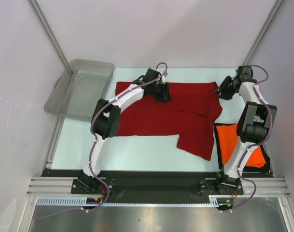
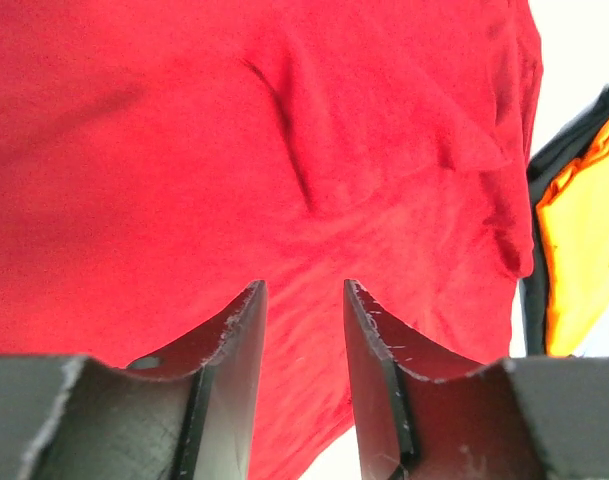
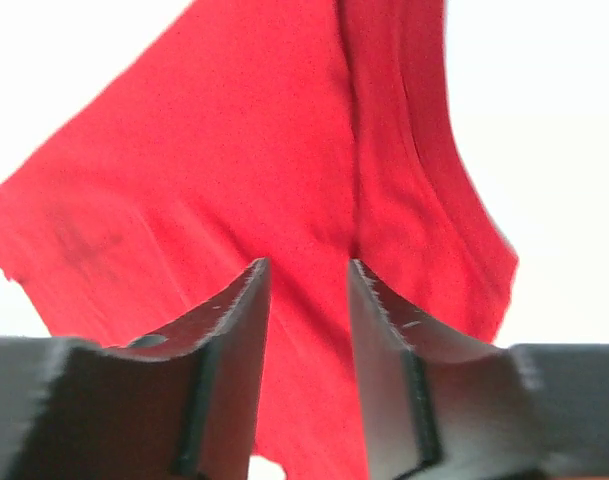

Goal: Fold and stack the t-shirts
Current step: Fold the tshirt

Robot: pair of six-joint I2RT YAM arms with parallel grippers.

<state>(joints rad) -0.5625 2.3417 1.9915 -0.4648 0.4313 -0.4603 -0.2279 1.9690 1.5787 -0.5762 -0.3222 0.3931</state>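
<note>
The dark red t-shirt (image 1: pixel 161 116) lies spread across the middle of the table, one flap reaching toward the front right. My left gripper (image 1: pixel 162 94) hovers over its far edge, jaws open, with only red cloth (image 2: pixel 284 150) below the gap (image 2: pixel 302 290). My right gripper (image 1: pixel 223 92) is at the shirt's far right corner, also open (image 3: pixel 306 268), and the red cloth (image 3: pixel 234 180) lies beneath it, not pinched. The bright orange t-shirt (image 1: pixel 229 137) lies folded at the front right, partly hidden by the right arm, and shows at the edge of the left wrist view (image 2: pixel 584 230).
A translucent grey plastic tub (image 1: pixel 81 89) sits at the table's far left corner. Metal frame posts (image 1: pixel 48 34) rise at the back corners. The pale table (image 1: pixel 137 150) shows in front of the red shirt.
</note>
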